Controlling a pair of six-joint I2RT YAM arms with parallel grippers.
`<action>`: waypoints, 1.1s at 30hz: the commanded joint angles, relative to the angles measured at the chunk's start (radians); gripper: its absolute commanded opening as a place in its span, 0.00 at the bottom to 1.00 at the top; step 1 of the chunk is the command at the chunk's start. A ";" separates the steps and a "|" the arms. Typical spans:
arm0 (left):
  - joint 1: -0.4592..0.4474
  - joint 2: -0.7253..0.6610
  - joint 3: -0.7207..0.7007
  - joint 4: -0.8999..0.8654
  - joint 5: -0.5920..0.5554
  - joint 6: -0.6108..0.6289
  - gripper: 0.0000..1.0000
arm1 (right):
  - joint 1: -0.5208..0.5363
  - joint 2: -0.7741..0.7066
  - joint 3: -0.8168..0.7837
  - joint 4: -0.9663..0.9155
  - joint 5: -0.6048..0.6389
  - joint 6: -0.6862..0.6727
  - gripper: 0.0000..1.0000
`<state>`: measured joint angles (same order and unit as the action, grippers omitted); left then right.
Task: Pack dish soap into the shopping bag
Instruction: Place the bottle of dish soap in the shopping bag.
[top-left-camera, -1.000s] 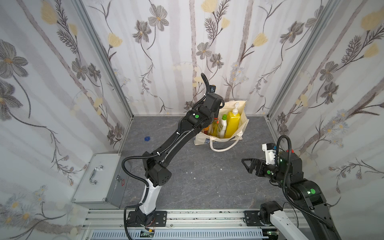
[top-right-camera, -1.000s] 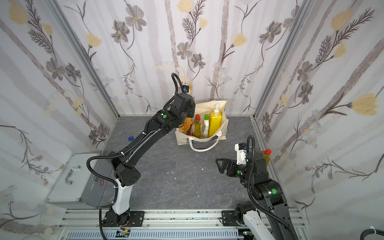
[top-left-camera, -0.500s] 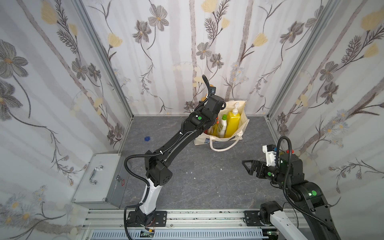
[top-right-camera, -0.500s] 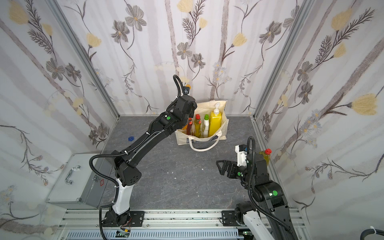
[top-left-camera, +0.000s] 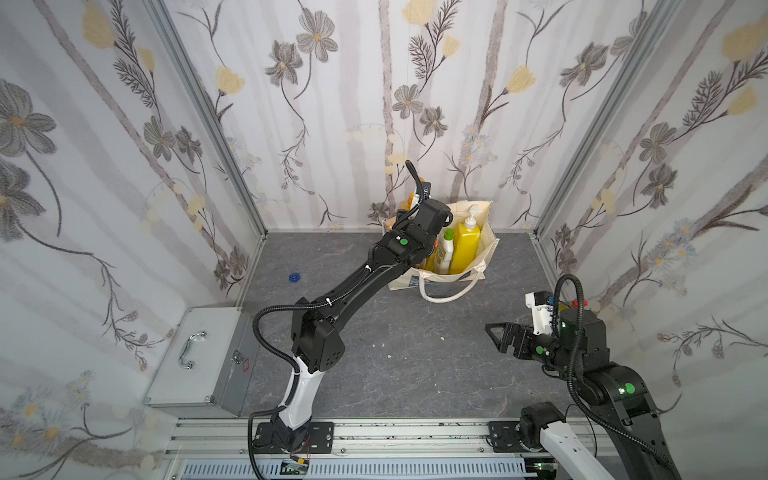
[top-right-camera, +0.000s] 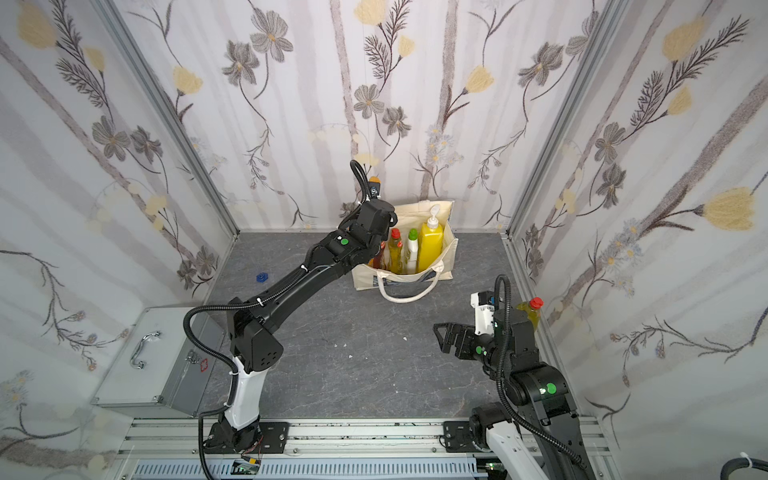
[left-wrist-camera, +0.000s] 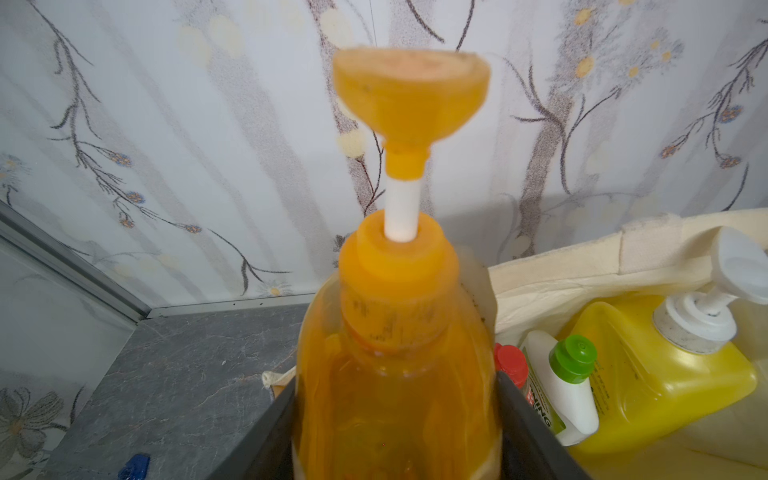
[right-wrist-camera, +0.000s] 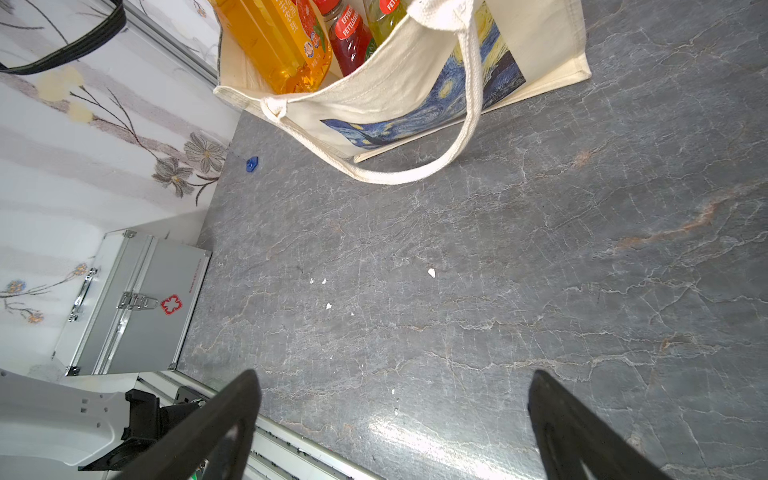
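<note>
The left arm (top-left-camera: 353, 286) stretches from the front rail up and away toward the back wall, its wrist tipped over the left end of the shopping bag (right-wrist-camera: 395, 95). The left gripper (left-wrist-camera: 397, 432) clamps the orange pump bottle (left-wrist-camera: 395, 374) by its body, one finger on each side. The bottle stands upright, with its lower part inside the bag (the right wrist view shows this) and its pump head above the rim.

To its right in the bag stand a red bottle (right-wrist-camera: 351, 41), a yellow-green red-capped bottle (top-right-camera: 395, 253), the white green-capped bottle (top-left-camera: 445, 249) and the yellow pump bottle (top-left-camera: 465, 249).

Further right, the right arm is folded low near the front. The right gripper (right-wrist-camera: 395, 382) is spread wide and empty above the bare table, well apart from the bag. Another red-capped bottle (top-right-camera: 530, 309) stands behind that arm's wrist by the right wall.
</note>
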<state>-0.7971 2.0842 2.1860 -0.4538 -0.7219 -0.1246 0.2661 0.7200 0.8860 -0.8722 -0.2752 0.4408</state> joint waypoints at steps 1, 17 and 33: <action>0.001 -0.014 -0.021 0.177 -0.117 -0.015 0.50 | -0.002 -0.001 -0.005 -0.005 0.000 -0.013 1.00; 0.002 -0.054 -0.213 0.299 -0.170 -0.083 0.50 | -0.003 -0.006 -0.010 -0.031 -0.008 -0.036 1.00; 0.005 -0.076 -0.388 0.375 -0.166 -0.178 0.50 | -0.004 -0.019 -0.046 -0.022 -0.027 -0.052 1.00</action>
<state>-0.7967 2.0296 1.8030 -0.1913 -0.8082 -0.2646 0.2615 0.7010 0.8482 -0.9230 -0.2844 0.3962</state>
